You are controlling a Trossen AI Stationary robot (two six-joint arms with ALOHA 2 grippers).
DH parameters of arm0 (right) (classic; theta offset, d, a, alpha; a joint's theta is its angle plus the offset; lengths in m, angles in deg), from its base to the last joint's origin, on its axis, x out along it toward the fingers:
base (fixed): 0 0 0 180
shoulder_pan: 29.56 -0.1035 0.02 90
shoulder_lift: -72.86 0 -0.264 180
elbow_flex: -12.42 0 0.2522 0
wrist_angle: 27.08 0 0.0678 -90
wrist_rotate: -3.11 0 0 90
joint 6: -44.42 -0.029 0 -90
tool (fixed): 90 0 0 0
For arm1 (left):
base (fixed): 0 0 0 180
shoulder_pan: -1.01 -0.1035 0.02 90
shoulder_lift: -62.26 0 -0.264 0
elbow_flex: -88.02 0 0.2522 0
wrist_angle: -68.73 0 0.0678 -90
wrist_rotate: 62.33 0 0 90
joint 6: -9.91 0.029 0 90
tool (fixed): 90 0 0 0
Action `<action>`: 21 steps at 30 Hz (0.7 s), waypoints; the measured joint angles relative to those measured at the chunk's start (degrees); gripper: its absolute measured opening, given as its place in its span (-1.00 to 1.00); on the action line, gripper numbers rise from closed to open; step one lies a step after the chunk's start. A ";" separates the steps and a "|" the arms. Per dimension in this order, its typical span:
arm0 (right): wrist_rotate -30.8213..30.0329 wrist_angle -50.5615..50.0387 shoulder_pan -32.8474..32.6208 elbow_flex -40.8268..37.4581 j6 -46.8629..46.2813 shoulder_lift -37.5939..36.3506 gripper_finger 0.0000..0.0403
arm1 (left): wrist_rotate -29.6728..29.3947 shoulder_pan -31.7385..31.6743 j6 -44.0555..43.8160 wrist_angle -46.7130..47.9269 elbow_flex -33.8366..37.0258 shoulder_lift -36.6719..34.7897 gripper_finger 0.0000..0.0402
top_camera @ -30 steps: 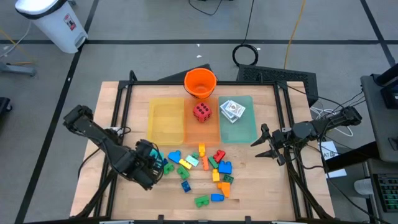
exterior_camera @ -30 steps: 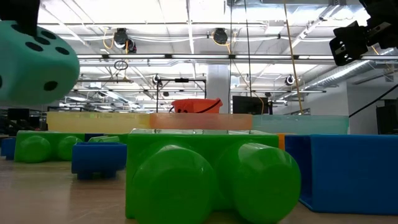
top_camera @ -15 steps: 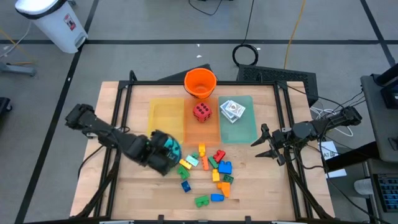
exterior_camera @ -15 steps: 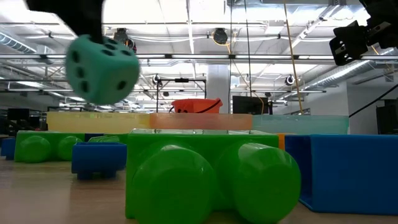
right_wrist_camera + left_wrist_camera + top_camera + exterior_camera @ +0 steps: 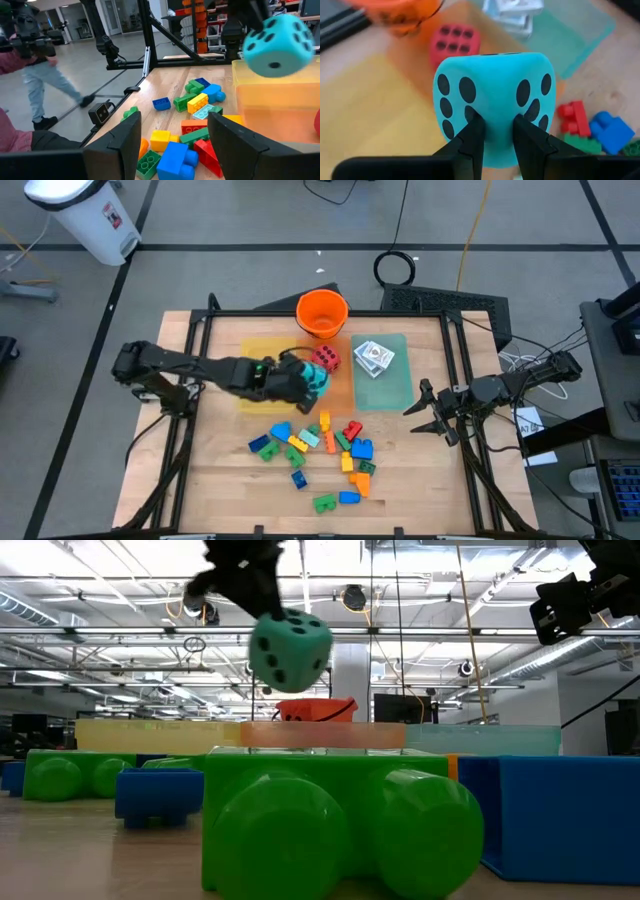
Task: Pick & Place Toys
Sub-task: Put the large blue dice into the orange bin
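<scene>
Teal die [image 5: 315, 379], foam with black pips, is pinched between the left gripper's [image 5: 305, 382] two dark fingers [image 5: 471, 137] and carried in the air, clear of the table [image 5: 420, 480]; the low view shows it hanging above the trays. It sits over the left part of the orange tray [image 5: 325, 385]. The left arm stretches from the table's left edge across the yellow tray.

Red die [image 5: 323, 359] lies on the orange tray just beyond the left gripper, near the teal die but apart from it. Orange bucket [image 5: 321, 313] stands farther beyond, at the table's far edge. Green tray [image 5: 395, 390] lies to the right of the left gripper, with the white card packs [image 5: 373, 356] resting on its far half.

Building bricks [image 5: 320, 450] in red, blue, green, yellow and orange lie scattered on bare wood on the near side of the left gripper, below the trays; a green one [image 5: 340, 830] fills the front of the low view.

Right gripper [image 5: 430, 412] hovers at the table's right edge, well apart from the toys, fingers spread open and holding nothing.

A person [image 5: 30, 65] walks in the room beyond the table.
</scene>
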 joint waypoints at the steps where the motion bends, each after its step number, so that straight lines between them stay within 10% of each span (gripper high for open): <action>1: 0.00 0.00 -0.02 0.00 -0.02 0.01 -0.03 | 0.66 -0.80 2.25 -1.96 0.00 0.71 -0.56; 21: 0.12 0.44 0.00 0.00 0.13 0.01 -0.03 | 11.12 -5.00 12.86 -11.71 0.00 13.54 -0.55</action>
